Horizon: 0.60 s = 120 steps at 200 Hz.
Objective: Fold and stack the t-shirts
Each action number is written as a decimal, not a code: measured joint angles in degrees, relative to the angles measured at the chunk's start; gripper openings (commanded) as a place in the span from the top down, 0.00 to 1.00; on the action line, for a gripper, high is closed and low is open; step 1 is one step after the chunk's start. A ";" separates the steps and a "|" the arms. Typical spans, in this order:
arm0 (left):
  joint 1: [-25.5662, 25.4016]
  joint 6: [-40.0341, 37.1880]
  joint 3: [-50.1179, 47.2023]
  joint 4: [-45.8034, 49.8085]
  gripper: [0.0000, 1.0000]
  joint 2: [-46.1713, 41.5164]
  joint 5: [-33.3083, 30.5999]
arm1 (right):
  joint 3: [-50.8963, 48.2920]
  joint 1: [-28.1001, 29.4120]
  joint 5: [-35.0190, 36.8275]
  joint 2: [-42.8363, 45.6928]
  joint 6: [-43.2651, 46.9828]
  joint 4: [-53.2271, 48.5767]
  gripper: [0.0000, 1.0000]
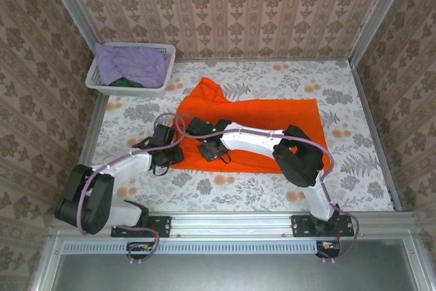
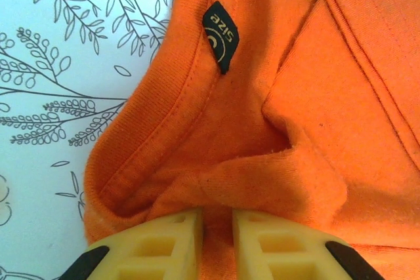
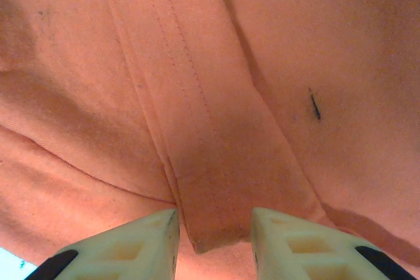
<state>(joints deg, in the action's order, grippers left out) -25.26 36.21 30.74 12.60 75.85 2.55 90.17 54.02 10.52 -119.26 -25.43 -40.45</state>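
At the far left corner of the table (image 1: 129, 124) stands a white basket (image 1: 93, 81) with a lavender shirt (image 1: 133, 63) and a dark green shirt (image 1: 126, 82) inside. The orange t-shirt (image 1: 272, 117) lies flat in the middle of the table, its long axis running from left to right.

The left gripper (image 1: 163, 156) is at the left end of this shirt. Its fingers are closed on a fold of orange cloth just beside the collar (image 2: 151, 109), and the black size label (image 2: 221, 45) is ahead of them. The right gripper (image 1: 212, 151) is just to the right, over the near edge of the shirt. Its fingers stand a little apart with a stitched hem (image 3: 197, 162) between them; whether they pinch it is not clear.

Most of the shirt extends to the right of both grippers, so the fold probably must carry this end in that direction.
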 measured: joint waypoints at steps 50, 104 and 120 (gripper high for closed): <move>-2.10 0.24 -0.04 3.50 0.79 -1.77 -2.19 | 1.01 0.04 0.24 -1.49 0.04 -0.83 0.70; -2.47 0.35 -0.42 7.13 0.75 -3.89 -4.11 | 1.75 0.04 0.22 -2.01 0.24 -1.44 0.83; -2.47 0.50 -0.42 7.54 0.75 -3.89 -4.59 | 1.77 0.04 0.17 -2.03 0.28 -1.60 0.89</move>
<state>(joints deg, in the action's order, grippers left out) -27.73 36.71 30.33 20.14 71.96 -2.04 91.94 54.06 10.70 -121.30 -25.15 -42.04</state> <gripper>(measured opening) 0.248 0.147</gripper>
